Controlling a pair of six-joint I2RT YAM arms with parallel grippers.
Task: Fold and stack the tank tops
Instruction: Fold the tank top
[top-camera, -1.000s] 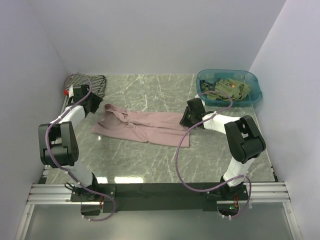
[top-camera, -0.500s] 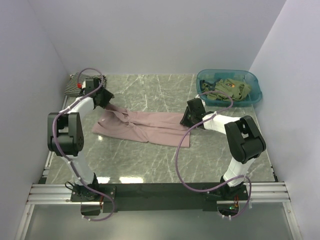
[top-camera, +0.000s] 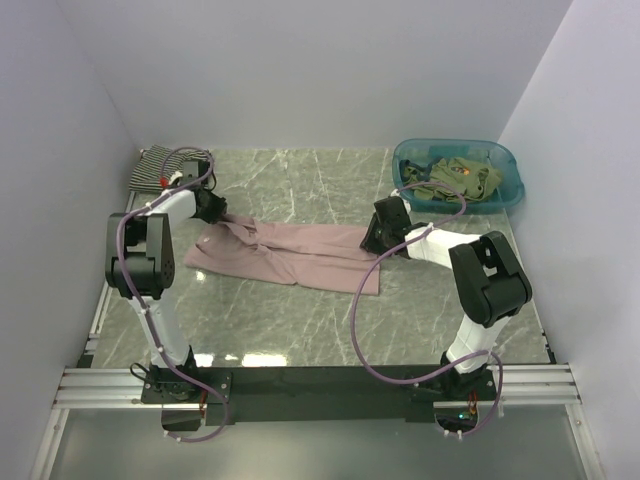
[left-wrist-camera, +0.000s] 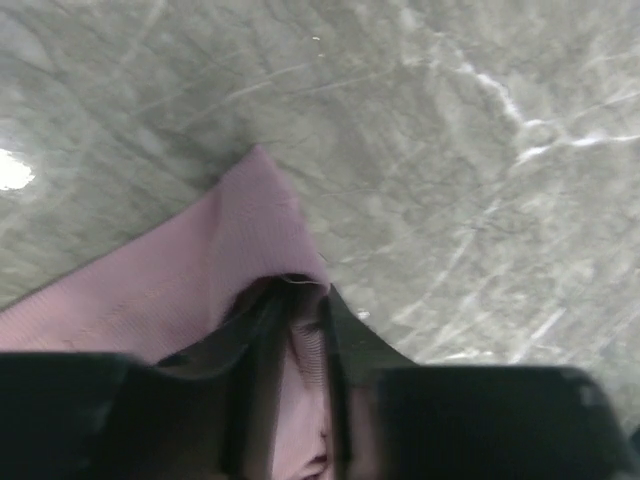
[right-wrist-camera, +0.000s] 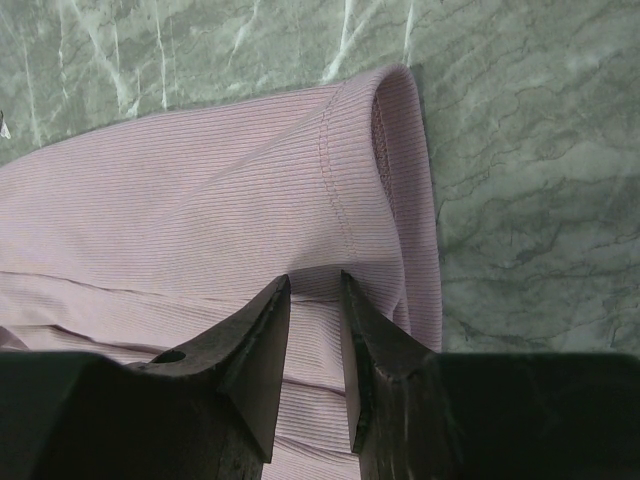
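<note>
The dusty pink tank top (top-camera: 290, 255) lies spread lengthwise across the middle of the table. My left gripper (top-camera: 212, 208) is at its strap end on the left. In the left wrist view its jaws (left-wrist-camera: 300, 300) are closed on a raised fold of the pink cloth (left-wrist-camera: 200, 270). My right gripper (top-camera: 372, 238) is at the hem end on the right, and the right wrist view shows its fingers parted over the ribbed pink cloth (right-wrist-camera: 230, 170). A striped tank top (top-camera: 150, 165) lies bunched at the far left. Olive tank tops (top-camera: 460, 175) fill the basin.
The teal plastic basin (top-camera: 510, 190) stands at the far right corner. White walls close in the table on the left, back and right. Grey marble tabletop (top-camera: 300, 320) lies between the pink top and the arm bases.
My left arm swung from beside the striped top to the pink top's strap end, and its jaws closed on the cloth. The right arm has not moved.
</note>
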